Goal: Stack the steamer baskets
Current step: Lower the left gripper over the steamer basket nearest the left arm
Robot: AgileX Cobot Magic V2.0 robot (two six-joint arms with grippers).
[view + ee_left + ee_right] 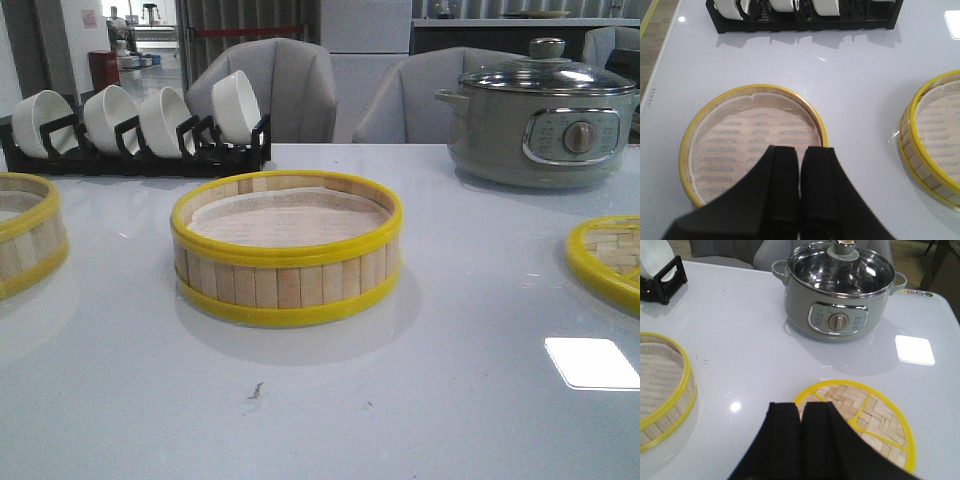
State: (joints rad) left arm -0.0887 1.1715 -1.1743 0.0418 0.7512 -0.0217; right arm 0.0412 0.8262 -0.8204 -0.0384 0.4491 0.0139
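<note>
White tabletop [420, 400] spreads before two grey chairs, with a black bowl rack [135, 150] at its far left and an electric pot [540, 120] at far right. One steamer basket [286, 248] sits at the centre; the second basket [28, 235] stands well apart at the left edge. The left gripper [800, 160] hangs above that second basket, jaws pressed together, holding nothing. The right gripper [800, 415] (likewise closed and empty) hovers over the flat woven lid [865, 420].
</note>
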